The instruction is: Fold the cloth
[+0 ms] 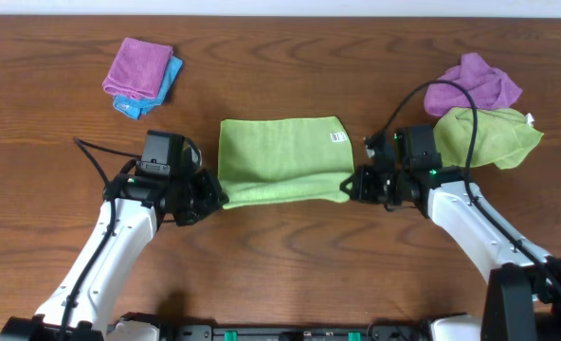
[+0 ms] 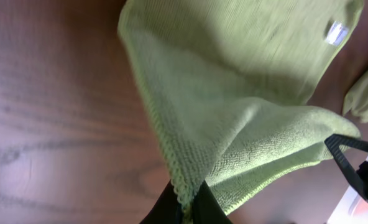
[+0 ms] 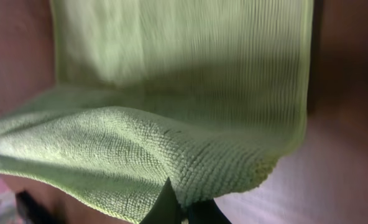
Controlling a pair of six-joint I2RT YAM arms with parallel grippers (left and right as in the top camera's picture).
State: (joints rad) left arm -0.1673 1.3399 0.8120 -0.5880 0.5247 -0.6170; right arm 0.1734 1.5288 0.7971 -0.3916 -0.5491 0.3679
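Left hand [image 1: 218, 199] and right hand [image 1: 352, 185] each pinched on a near corner of green cloth [image 1: 280, 152], edge lifted off counter [image 1: 280, 251], presumably for folding over.

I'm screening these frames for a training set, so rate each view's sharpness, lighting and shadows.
Overhead: evenly lit and sharp, the green cloth crisp, only faint shadows on the table. Left wrist: weave sharp near the left end effector, the far cloth and label smeared. Right wrist: near fold sharp, the flat layer behind blurred, a shadow band between.
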